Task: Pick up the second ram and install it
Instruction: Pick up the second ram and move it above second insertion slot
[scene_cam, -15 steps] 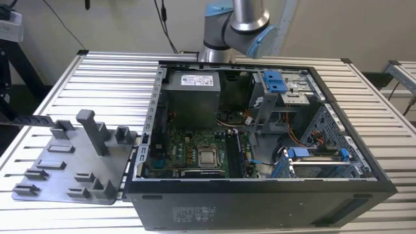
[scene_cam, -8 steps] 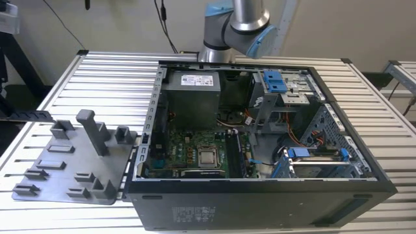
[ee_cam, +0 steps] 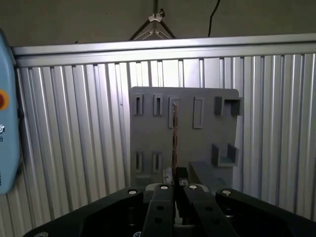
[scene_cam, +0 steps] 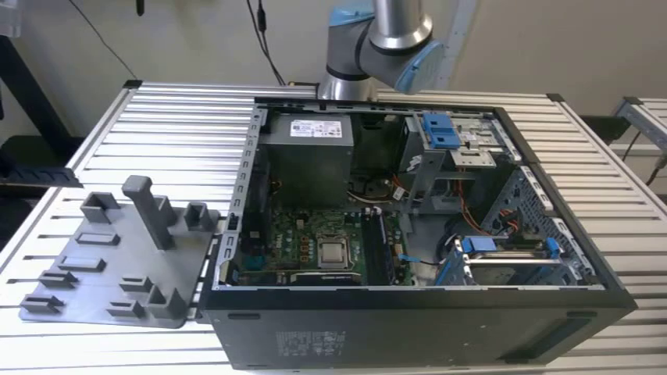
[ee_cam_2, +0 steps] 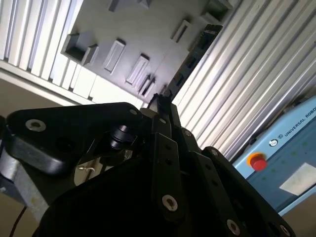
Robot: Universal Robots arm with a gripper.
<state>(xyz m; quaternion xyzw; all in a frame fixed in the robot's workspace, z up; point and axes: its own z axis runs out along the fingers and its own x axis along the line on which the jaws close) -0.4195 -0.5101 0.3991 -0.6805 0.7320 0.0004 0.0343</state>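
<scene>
At the exterior view's left, a grey fixture plate was noted lying flat on the slatted table. Its tall post and shallow pockets were judged to be provided so that parts could be presented at known positions. Towards the centre, the open computer case was found laid on its side with the motherboard facing upward. This arrangement was judged to give access from above to the long memory slots just beside the processor socket. Whether those slots were occupied could not be determined. The arm was seen rising behind the case. In the first wrist view the gripper was seen pinching one end of the second ram, which appeared edge-on as a thin line over the plate. In the second wrist view the stick's dark flat face, set with small chips, was seen projecting outward from the fingertips across the plate's corner. The end grip was judged to leave most of the stick's length free for seating. Contact between stick and plate could not be established.
</scene>
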